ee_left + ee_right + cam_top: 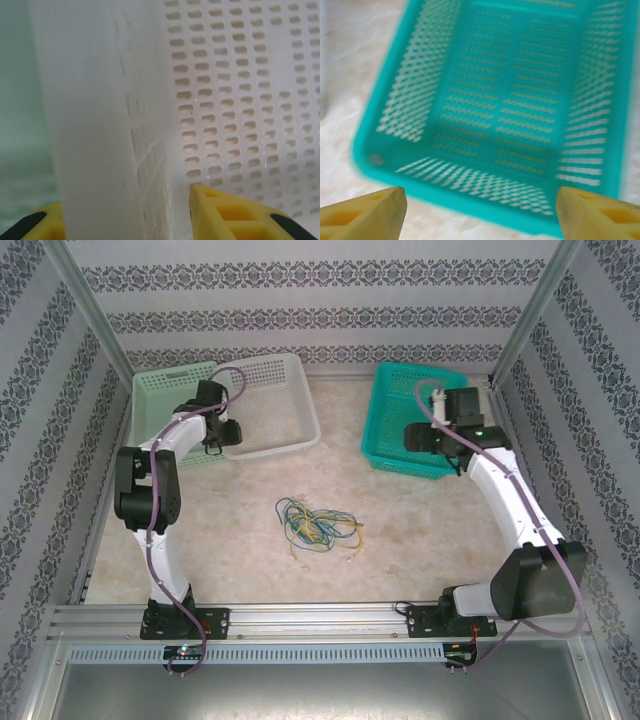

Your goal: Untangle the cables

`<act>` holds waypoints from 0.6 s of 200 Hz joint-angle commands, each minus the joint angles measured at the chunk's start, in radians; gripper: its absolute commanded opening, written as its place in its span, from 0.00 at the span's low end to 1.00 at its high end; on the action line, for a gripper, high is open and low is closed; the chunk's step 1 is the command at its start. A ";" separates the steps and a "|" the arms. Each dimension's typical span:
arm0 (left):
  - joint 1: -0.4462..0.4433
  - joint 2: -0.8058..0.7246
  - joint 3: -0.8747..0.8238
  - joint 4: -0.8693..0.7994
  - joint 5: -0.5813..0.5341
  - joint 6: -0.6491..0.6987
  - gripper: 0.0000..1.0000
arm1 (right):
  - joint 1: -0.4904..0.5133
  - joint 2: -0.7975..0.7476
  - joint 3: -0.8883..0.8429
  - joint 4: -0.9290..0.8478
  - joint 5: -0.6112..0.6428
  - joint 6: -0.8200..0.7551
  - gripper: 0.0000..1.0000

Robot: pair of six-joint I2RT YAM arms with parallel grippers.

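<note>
The cables (315, 523), thin yellow, blue and green strands, lie in one loose tangle on the table's middle, apart from both arms. My left gripper (214, 443) is at the front-left corner of the white basket (285, 405), far from the tangle. In the left wrist view its yellow fingers (235, 215) straddle the white basket's wall (100, 125), one inside and one outside, closed in on it. My right gripper (412, 437) hovers over the near part of the teal basket (400, 400); its fingers (590, 212) stand wide apart with nothing between them.
A pale green basket (165, 400) sits at the back left, partly under the white one. The teal basket (510, 100) holds nothing. Patterned walls and metal posts close in the table; the arm bases stand along the near rail (320, 620).
</note>
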 commanded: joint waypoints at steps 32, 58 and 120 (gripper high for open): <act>-0.110 -0.083 -0.088 0.031 0.032 -0.025 0.38 | 0.226 -0.076 -0.152 -0.001 -0.180 -0.036 0.79; -0.152 -0.099 -0.115 0.024 0.006 0.013 0.38 | 0.283 -0.110 -0.232 -0.017 -0.169 0.054 0.78; -0.156 -0.139 -0.154 0.018 -0.023 0.059 0.44 | 0.450 -0.181 -0.392 -0.050 -0.055 0.091 0.67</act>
